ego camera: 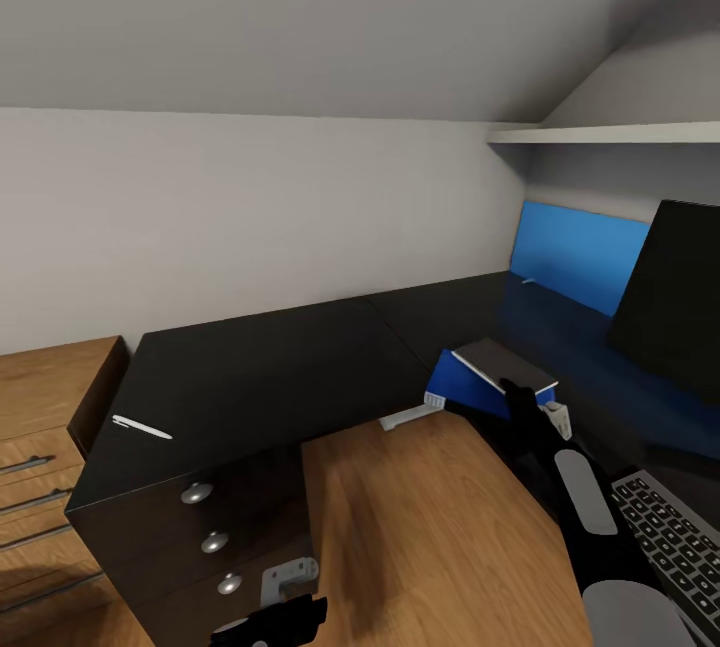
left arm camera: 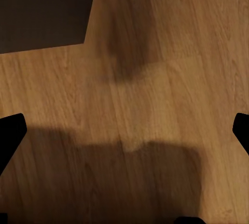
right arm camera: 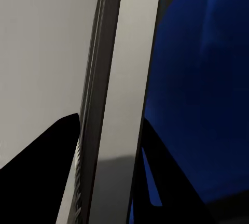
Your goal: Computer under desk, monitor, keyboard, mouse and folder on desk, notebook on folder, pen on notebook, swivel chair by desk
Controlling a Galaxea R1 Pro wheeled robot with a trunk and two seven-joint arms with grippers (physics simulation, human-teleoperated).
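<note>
Right tool astride notebook edge

a glossy black desk top and smooth wood-grain floor are seen. by the right gripper, a matt grey notebook and glossy blue folder are seen.

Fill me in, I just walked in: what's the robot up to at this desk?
The right gripper is clamped on a dark notebook, holding it over the blue folder on the black desk. The left gripper hangs open above the wood floor. A white pen lies apart on the desk's left end.
</note>
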